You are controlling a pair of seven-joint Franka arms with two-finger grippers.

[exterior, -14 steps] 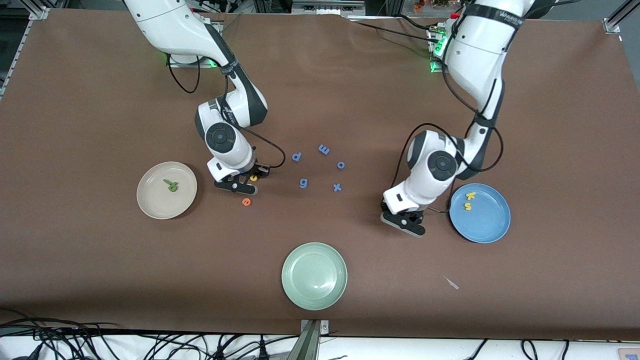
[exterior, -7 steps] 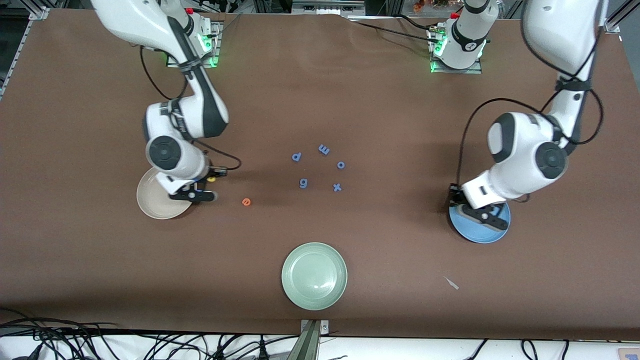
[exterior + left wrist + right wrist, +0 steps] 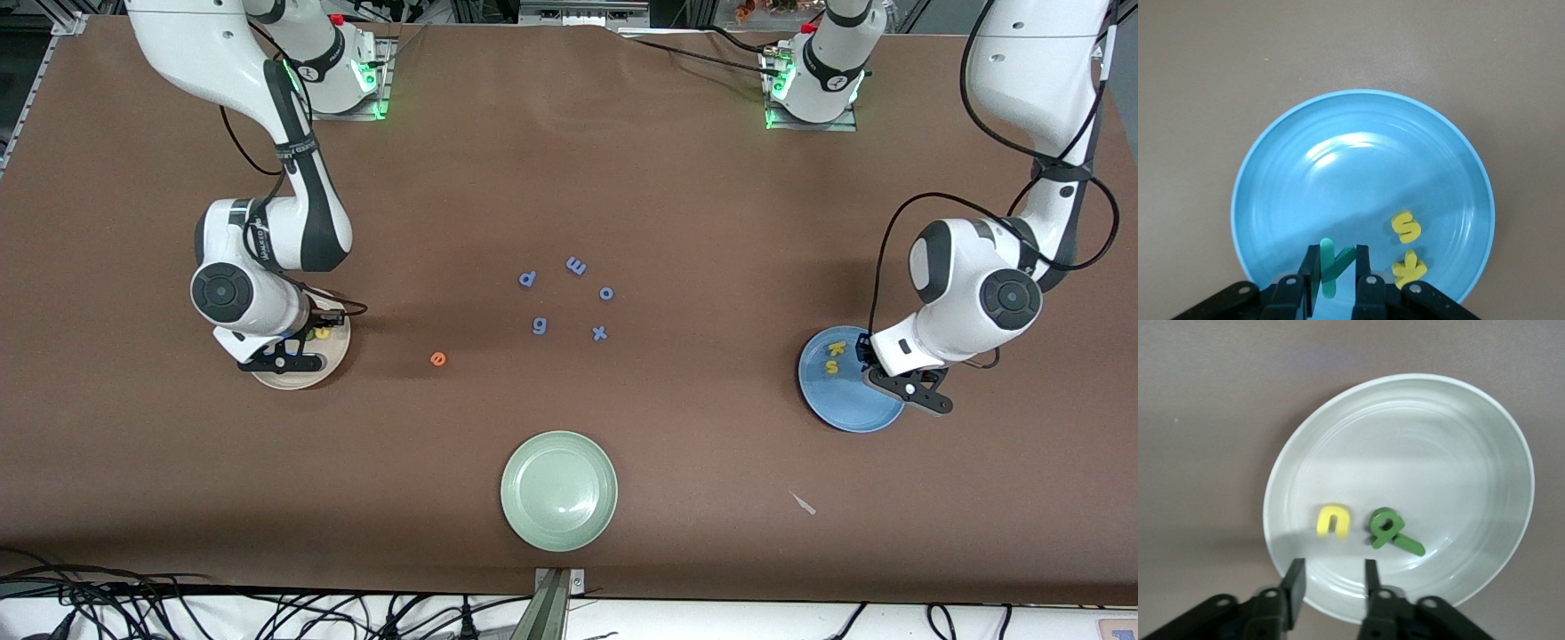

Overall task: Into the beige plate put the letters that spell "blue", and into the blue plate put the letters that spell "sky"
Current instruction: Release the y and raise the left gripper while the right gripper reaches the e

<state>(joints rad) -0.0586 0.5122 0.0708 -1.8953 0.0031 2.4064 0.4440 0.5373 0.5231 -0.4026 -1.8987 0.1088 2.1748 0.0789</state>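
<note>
From the front camera I see the right arm bent down over the beige plate at its end of the worktop, its right tool low over the plate. The left arm curls down at its own end, the left tool over the blue plate, where a yellow k and yellow s lie. The orange e sits on the worktop between the beige plate and five blue letters.

In my left wrist view, the left tool pinches the teal y above the blue plate, beside the s and k.

In my right wrist view, the right tool stands spread and empty above the plate; the yellow u lies in it, just beside the green b and green l, which touch.
</note>
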